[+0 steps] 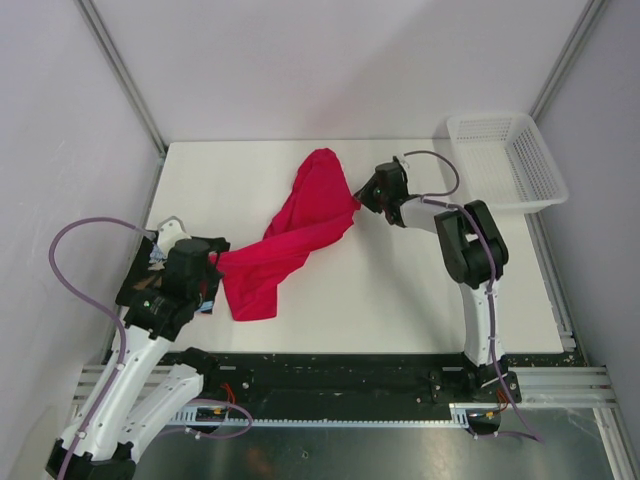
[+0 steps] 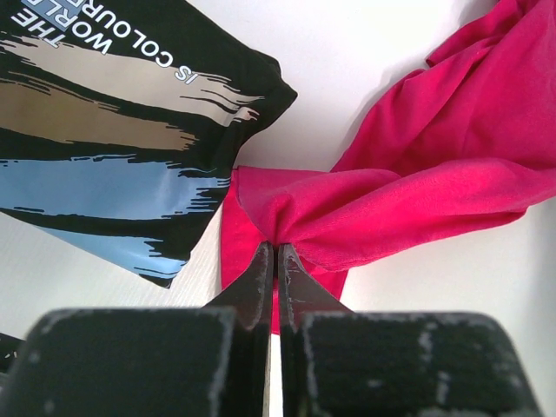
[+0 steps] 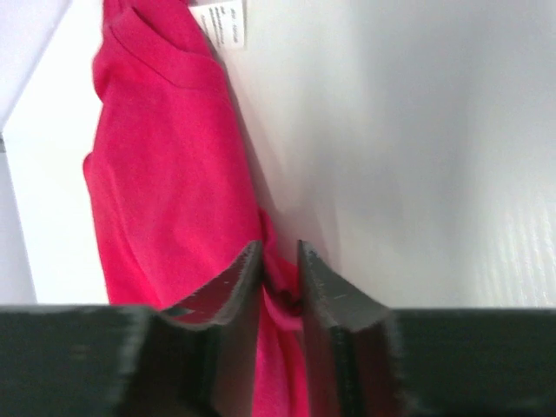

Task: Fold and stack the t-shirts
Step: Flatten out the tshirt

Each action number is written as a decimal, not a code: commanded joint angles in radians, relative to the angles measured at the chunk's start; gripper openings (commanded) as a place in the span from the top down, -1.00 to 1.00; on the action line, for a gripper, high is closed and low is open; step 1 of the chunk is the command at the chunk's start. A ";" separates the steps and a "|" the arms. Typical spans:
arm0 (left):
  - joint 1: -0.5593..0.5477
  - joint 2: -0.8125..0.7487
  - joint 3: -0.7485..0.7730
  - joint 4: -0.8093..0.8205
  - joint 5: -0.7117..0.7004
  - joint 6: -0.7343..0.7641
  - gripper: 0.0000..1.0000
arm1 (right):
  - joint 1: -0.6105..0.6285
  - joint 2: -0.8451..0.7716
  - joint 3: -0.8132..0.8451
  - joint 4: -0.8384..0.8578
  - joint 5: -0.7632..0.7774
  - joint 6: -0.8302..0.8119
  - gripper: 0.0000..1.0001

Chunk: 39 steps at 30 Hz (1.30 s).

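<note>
The crimson-pink t-shirt (image 1: 300, 232) is stretched in a crumpled band across the table from lower left to upper middle. My left gripper (image 1: 212, 262) is shut on its lower left end, pinching a bunched fold (image 2: 287, 228). My right gripper (image 1: 360, 200) is closing on its right edge, with cloth (image 3: 174, 174) between the jaws; a white label (image 3: 221, 19) shows near the collar. The black t-shirt (image 2: 113, 113) with tan and light-blue print lies folded under my left arm, mostly hidden in the top view (image 1: 150, 262).
A white plastic mesh basket (image 1: 505, 160) stands at the table's far right corner. Grey walls close in the table (image 1: 400, 300) at left, back and right. The black rail runs along the near edge.
</note>
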<state>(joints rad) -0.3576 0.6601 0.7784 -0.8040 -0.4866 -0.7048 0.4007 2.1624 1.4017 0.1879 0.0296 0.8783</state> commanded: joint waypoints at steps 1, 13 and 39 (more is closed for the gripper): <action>0.011 0.002 0.023 0.005 -0.034 0.021 1.00 | 0.008 0.029 0.097 -0.056 0.012 0.002 0.71; 0.015 0.067 0.047 0.038 -0.068 0.025 1.00 | -0.118 -0.294 -0.041 -0.358 0.115 -0.095 1.00; 0.024 0.132 0.393 0.133 0.137 0.177 1.00 | -0.516 -1.254 0.080 -0.783 -0.053 -0.275 1.00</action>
<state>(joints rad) -0.3431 0.8318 1.0714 -0.7128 -0.4213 -0.5732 -0.0994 0.9588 1.3220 -0.6193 0.0002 0.5995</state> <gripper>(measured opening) 0.010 0.021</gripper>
